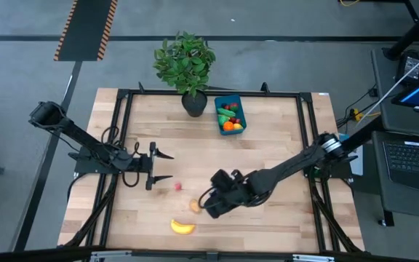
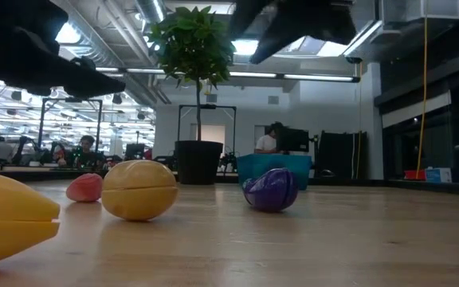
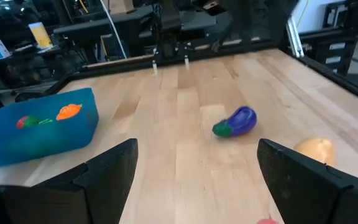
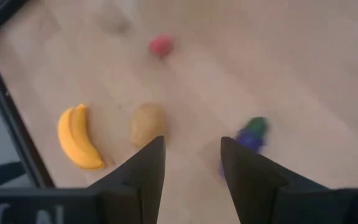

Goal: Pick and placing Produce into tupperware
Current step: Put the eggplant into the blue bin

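- Yellow plastic toy banana [image 2: 10, 215] lies closest in the low view, near the counter's front edge, with a tan toy potato [image 2: 139, 189] just behind it and a small red toy berry [image 2: 84, 187] farther back.
- Pale butcher-block wooden counter [image 1: 268, 138] is framed by black metal rails.
- Purple toy eggplant with a green cap [image 3: 236, 122] lies on bare wood near the potato, under the right arm.
- Right pincer [image 4: 191, 163] hovers over the wood between potato and eggplant, its two dark fingers partly apart and holding nothing.
- Left pincer [image 3: 194, 171] hangs spread wide and empty near the counter's left side.
- Blue rectangular plastic tupperware [image 1: 230, 115] sits at the far edge, lidless, holding orange, red and green produce.
- Leafy green potted plant in a dark pot [image 1: 188, 69] stands just beside it.
- Beyond the counter: an open workshop with ceiling strip lights, desks and monitors, and seated people far off.
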Tool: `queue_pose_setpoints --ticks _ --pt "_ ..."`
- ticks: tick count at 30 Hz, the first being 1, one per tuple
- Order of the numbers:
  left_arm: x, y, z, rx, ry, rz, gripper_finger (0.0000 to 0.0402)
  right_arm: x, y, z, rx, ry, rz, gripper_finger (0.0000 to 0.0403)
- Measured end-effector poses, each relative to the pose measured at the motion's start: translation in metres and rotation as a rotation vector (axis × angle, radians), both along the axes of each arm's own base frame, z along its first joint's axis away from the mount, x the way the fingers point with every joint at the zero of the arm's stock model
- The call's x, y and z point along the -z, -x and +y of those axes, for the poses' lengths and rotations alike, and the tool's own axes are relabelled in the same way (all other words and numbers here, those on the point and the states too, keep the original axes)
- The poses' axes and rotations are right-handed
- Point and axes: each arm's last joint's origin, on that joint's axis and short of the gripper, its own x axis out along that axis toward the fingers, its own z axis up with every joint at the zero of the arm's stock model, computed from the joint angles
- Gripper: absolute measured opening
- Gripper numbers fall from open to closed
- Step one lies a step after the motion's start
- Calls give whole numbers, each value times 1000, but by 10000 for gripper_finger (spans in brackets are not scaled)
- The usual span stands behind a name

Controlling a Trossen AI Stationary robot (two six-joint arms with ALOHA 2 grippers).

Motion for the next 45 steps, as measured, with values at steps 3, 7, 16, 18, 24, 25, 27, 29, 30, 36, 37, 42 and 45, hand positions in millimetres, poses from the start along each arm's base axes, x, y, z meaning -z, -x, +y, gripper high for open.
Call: queue_pose_setpoints --ticks 3,7,16,18,24,25,27,29,30,36,37,42,45 --pt "1 0 0 1 -10 14 324 6 -13 5 -40 -29 30 158" --pt "3 0 0 1 -22 31 324 17 -20 7 -129 -5 68 158" --pt "11 2 1 1 -60 110 324 29 -30 -10 14 -60 90 158" --pt "12 3 1 1 -66 124 324 29 -32 -16 49 -74 90 158" --pt "12 3 1 1 -66 124 324 32 -34 -34 97 -96 149 158" --pt "12 3 1 1 -67 125 324 32 -34 -36 101 -98 158 158" --pt "13 3 1 1 -67 127 324 32 -34 -39 108 -99 170 158" --pt "13 3 1 1 -69 129 324 33 -34 -41 109 -106 176 158" --pt "13 3 1 1 -69 130 324 33 -34 -41 107 -109 178 158" --pt "13 3 1 1 -69 130 324 45 -32 -40 116 -104 252 158" --pt "13 3 1 1 -69 130 324 48 -31 -40 123 -107 275 158" --pt "14 3 2 0 -68 138 324 56 -33 -38 114 -134 297 158" --pt "15 3 2 0 -70 146 324 61 -34 -38 115 -127 316 158"
